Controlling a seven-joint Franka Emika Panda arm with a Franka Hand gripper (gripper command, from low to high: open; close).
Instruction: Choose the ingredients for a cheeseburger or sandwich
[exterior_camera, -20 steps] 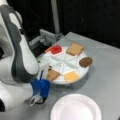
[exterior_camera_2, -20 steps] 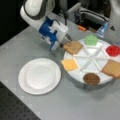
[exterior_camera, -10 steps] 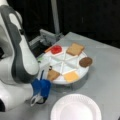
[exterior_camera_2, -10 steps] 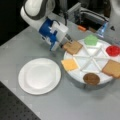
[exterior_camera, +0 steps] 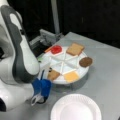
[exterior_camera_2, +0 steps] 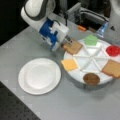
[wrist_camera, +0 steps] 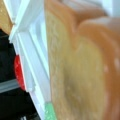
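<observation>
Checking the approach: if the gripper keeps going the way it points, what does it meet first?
Most likely the bread square in the tray; the gripper sits at its edge, and bread fills the wrist view.

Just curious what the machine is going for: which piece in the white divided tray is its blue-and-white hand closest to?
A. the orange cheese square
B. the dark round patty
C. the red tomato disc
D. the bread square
D: in a front view the gripper sits right at the bread square, which fills the wrist view.

White paper plate [exterior_camera_2: 39,76], segmented tray [exterior_camera_2: 80,76].
</observation>
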